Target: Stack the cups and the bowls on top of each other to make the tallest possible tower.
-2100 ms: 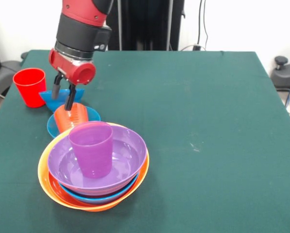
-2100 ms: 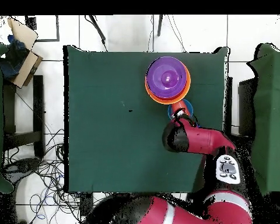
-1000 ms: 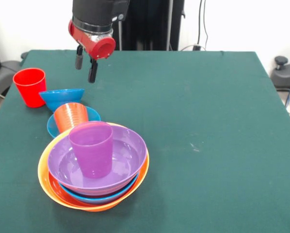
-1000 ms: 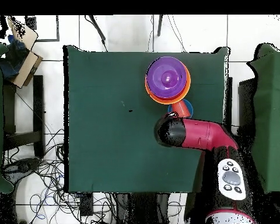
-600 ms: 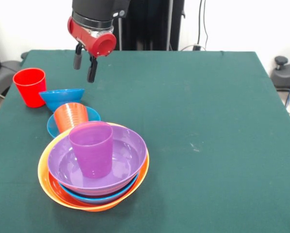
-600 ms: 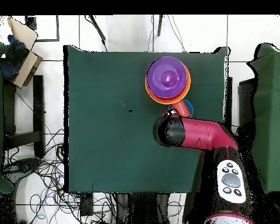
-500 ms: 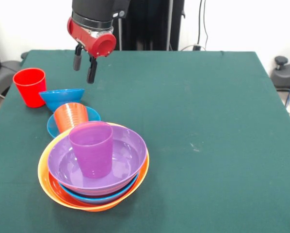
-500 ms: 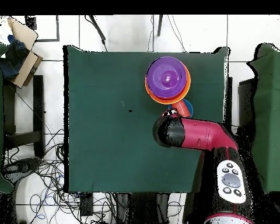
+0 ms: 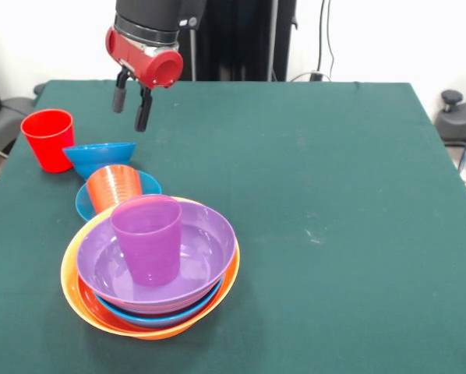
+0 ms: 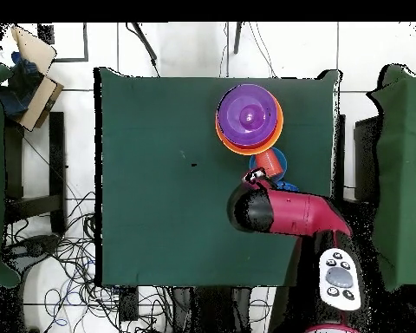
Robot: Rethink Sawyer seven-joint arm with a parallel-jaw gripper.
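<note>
The tower [image 9: 151, 269] sits at lower left of the counter [image 9: 334, 195], purple cup [image 9: 147, 238] on top. The orange-red cup [image 9: 114, 187], released, lies in a blue bowl [image 9: 143, 185] behind it. The gripper [image 9: 130, 100] has risen to upper left, fingers [image 9: 142, 109] apart and empty; that cup remains unstacked.

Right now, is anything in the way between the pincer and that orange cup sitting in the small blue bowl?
Nothing visible: the open pincer hangs in clear air above and behind the orange cup; the blue bowl sits off to one side.
</note>
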